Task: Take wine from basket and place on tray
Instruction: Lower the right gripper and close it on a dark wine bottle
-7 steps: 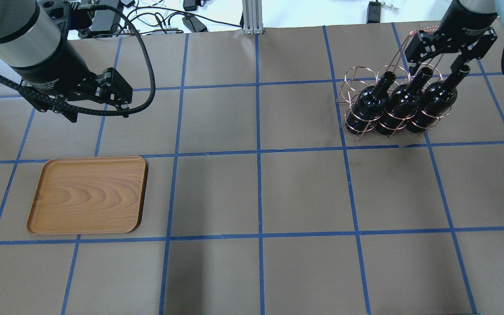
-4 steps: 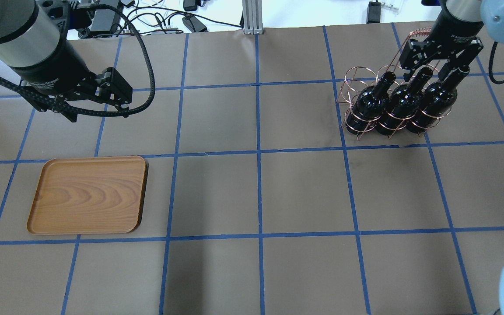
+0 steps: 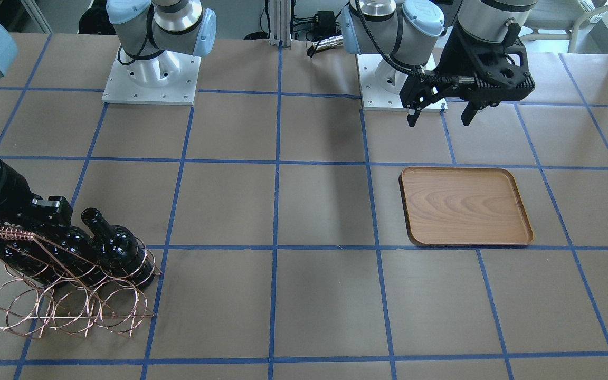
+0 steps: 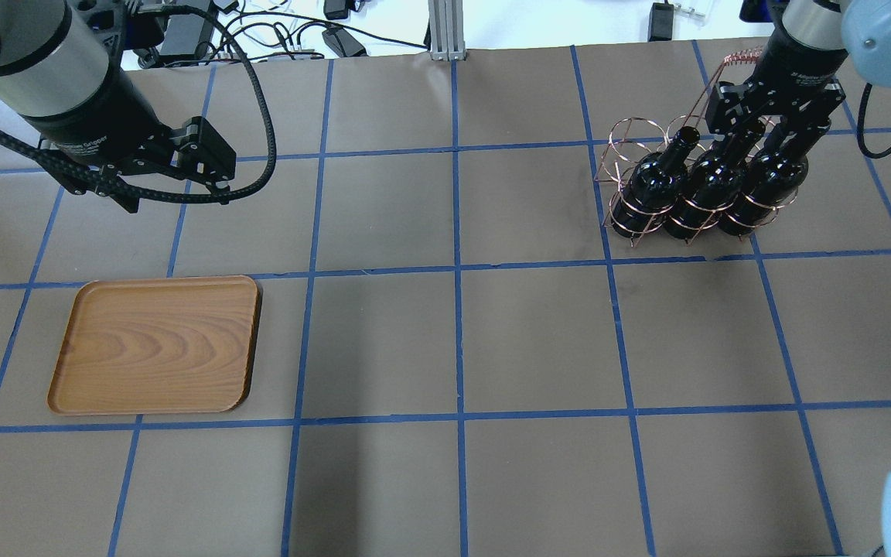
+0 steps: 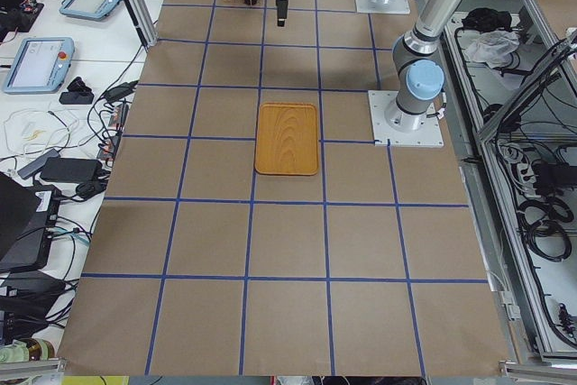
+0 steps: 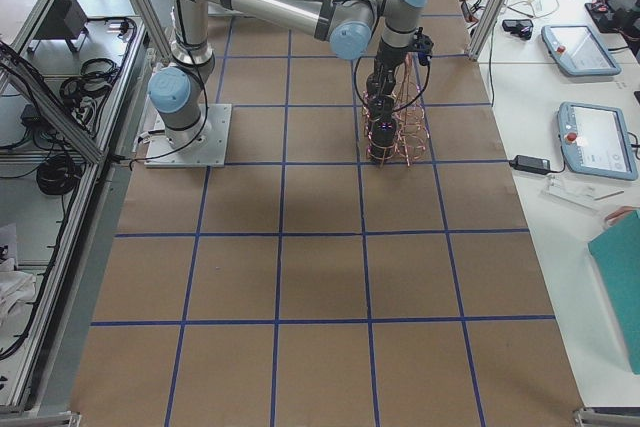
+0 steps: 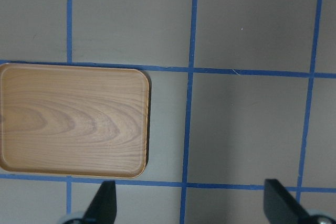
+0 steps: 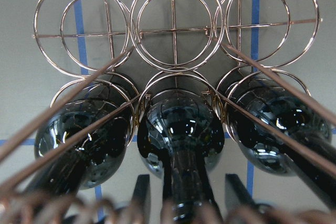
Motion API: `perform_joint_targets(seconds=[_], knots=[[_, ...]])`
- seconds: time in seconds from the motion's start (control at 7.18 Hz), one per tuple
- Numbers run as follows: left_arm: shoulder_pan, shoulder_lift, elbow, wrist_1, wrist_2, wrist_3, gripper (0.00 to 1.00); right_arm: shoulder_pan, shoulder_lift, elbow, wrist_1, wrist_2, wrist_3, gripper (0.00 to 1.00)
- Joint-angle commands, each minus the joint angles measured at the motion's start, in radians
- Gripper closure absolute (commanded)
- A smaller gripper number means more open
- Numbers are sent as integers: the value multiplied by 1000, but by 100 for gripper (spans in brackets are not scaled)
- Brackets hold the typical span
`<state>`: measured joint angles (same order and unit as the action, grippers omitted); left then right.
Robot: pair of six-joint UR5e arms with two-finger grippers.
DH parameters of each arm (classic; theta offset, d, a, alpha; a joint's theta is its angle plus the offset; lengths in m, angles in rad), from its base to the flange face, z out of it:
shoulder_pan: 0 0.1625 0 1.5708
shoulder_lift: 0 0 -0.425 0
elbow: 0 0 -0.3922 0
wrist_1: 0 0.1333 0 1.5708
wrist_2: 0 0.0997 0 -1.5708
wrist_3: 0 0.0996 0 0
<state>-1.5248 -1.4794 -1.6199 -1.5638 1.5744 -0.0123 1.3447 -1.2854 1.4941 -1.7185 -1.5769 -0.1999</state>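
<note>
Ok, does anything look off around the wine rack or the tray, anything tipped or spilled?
Nothing stands out. All three wine bottles stand upright in the basket, in the row nearer the robot; its other rings are empty. The tray lies flat and bare. The right tool straddles the middle neck, open.

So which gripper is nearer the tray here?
Left. The left gripper hovers open high above the table. The right gripper is far off at the basket, open astride the middle bottle's neck.
</note>
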Motion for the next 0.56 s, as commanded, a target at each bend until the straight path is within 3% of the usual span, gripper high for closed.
perform_joint_targets(seconds=[0.0, 0.14, 0.42], knots=[[0, 1, 0, -1, 3, 0, 0, 1, 0, 2, 4, 0, -4, 56], [1, 1, 0, -2, 4, 0, 0, 1, 0, 2, 0, 0, -7, 66], [2, 1, 0, -2, 4, 0, 0, 1, 0, 2, -1, 0, -9, 71]])
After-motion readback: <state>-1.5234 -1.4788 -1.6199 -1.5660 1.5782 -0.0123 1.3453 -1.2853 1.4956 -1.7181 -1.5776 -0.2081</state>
